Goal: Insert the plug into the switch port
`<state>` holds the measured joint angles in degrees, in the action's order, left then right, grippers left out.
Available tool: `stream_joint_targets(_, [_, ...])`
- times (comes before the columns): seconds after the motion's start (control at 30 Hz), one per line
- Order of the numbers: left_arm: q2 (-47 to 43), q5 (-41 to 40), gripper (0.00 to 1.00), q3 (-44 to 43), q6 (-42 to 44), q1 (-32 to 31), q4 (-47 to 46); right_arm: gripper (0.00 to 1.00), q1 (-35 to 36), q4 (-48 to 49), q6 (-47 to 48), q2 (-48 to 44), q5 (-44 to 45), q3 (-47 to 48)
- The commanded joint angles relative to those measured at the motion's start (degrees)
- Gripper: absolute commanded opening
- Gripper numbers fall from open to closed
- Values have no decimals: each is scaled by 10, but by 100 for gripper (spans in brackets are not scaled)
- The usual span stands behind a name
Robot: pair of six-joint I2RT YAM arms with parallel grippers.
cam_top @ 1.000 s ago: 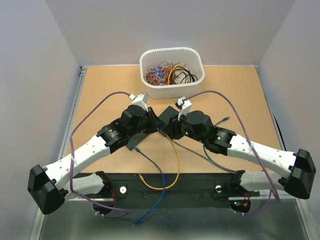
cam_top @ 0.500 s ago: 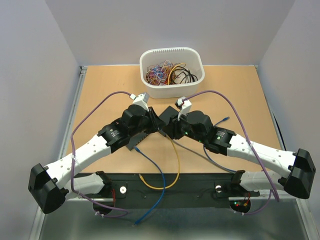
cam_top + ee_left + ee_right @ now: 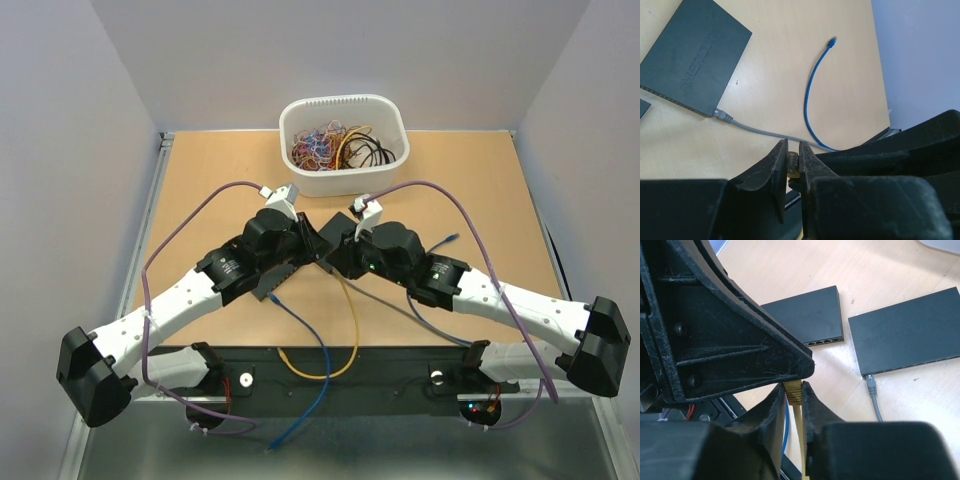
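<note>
Above tan table (image 3: 200,180), hardly shifts since a second ago, keeps left gripper (image 3: 793,150) and right gripper (image 3: 793,386) both pinched on yellow plug (image 3: 794,395), aloft near small switch (image 3: 802,315), insertion seemingly not begun.

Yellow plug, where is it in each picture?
Top external: the yellow plug itself is hidden; only its yellow cable shows, looping near the bottom middle.
Left wrist: bottom middle, yellow plug pinched in the left claw.
Right wrist: lower middle, plug pinched in the right claw.
Shared landmark: the gray cable.
</note>
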<state>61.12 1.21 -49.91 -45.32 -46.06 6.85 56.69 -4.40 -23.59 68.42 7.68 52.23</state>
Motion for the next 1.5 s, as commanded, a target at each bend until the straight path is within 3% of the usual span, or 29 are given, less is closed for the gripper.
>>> stream_joint_targets(0.0, [0,-2,0,-25,2,-3,-25,13,-1,15,-5,-7,19,5])
stream_joint_targets(0.13, [1,1,0,-21,1,-3,-33,3,0,15,-7,-10,27,1])
stream_joint_targets(0.23, [3,5,3,-19,3,-3,-43,0,-1,14,-13,-12,44,-4])
stream_joint_targets(0.3, [10,7,20,-18,8,-3,-45,0,-1,10,-14,-14,60,-12])
stream_joint_targets(0.33, [15,5,35,-19,13,-3,-44,1,-2,5,-14,-14,66,-14])
stream_joint_targets(0.47, [26,-7,60,-19,25,1,-40,0,-16,-49,-14,5,94,-8])
stream_joint_targets(0.57, [39,-6,67,-19,40,11,-40,0,-28,-77,-16,-1,103,-18])
stream_joint_targets(0.83, [91,25,66,-12,102,91,-97,0,-121,-145,-5,11,63,-42])
stream_joint_targets(1.07, [169,63,63,1,140,135,-205,1,-122,-151,8,90,49,-19])
stream_joint_targets(1.47, [321,111,60,15,164,153,-331,1,-122,-134,49,196,35,21])
